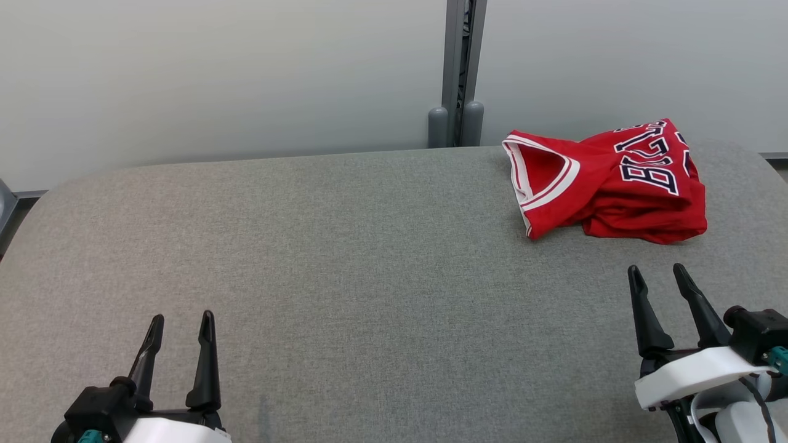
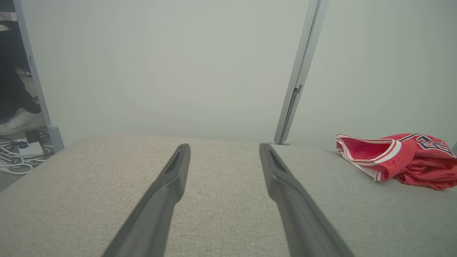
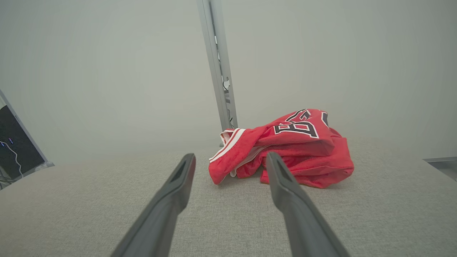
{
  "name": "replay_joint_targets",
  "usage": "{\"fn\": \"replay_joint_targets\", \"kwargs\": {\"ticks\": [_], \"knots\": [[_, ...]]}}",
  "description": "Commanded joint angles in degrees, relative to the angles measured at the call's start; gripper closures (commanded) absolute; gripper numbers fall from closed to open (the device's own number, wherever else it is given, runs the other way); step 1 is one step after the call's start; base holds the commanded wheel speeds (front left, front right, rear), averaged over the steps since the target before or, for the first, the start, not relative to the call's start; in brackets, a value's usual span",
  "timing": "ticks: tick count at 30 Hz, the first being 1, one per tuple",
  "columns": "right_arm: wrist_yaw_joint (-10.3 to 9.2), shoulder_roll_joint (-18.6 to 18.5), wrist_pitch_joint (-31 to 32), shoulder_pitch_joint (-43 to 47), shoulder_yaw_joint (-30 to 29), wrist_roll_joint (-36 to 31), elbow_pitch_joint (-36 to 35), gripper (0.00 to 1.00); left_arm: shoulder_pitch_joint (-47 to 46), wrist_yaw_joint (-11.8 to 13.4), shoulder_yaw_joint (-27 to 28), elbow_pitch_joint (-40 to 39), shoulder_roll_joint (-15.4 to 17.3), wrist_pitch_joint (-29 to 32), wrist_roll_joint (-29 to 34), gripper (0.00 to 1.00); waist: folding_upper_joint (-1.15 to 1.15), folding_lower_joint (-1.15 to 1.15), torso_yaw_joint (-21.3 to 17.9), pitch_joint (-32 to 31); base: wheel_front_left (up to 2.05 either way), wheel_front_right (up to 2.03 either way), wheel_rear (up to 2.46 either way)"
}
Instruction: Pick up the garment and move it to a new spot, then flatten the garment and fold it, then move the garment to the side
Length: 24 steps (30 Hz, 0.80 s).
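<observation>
The garment [image 1: 615,184] is a red jersey with white trim and dark lettering, lying crumpled at the far right of the grey fabric table [image 1: 345,258]. My right gripper [image 1: 657,274] is open and empty at the lower right, a short way in front of the jersey. In the right wrist view the garment [image 3: 296,153] lies just beyond the open right gripper [image 3: 231,159]. My left gripper [image 1: 182,321] is open and empty at the lower left, far from the jersey. The left wrist view has the garment [image 2: 403,159] off to the right of the open left gripper [image 2: 225,149].
A pale wall with a grey upright post [image 1: 458,74] stands right behind the table's far edge. In the left wrist view, white cables [image 2: 16,157] and a person's white shoe [image 2: 19,121] are on the floor past the table's left end.
</observation>
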Motion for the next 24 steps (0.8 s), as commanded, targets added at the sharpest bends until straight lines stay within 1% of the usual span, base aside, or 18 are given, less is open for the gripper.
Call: {"fn": "replay_joint_targets", "kwargs": {"ticks": [1, 15, 16, 19, 24], "knots": [[0.00, -0.4, -0.3, 0.6, 0.3, 0.2, 0.0, 0.00, -1.3, -0.4, 0.4, 0.1, 0.1, -0.1, 0.6, 0.00, 0.00, 0.00, -0.1, -0.1, 0.00, 0.00, 0.00], [0.01, -0.5, -0.3, 0.3, 0.7, 1.1, 0.2, 0.00, -1.4, -1.3, 1.1, 1.4, -0.6, -0.1, 1.0, 0.00, 0.00, 0.00, -0.4, -0.4, 0.00, 0.00, 0.00], [0.00, -0.2, 0.0, 0.2, 0.9, 0.7, 0.4, 1.00, -0.6, -1.0, 0.8, 1.6, -0.6, 0.0, 0.8, 1.00, 0.00, 0.00, -0.4, -0.4, 0.00, 0.00, 0.00], [0.00, 0.5, 0.2, 1.6, 1.4, 0.8, 1.5, 1.00, 0.4, -1.0, 0.6, 3.2, -1.3, 0.1, 0.7, 1.00, 0.00, 0.00, -0.4, -0.4, 0.00, 0.00, 0.00], [0.00, 0.9, 0.5, 1.6, 1.6, 4.7, 1.5, 1.00, -0.4, -1.5, 2.2, 4.0, -1.6, 2.1, -2.8, 1.00, 0.00, 0.00, -0.3, -0.4, 0.00, 0.00, 0.00]]}}
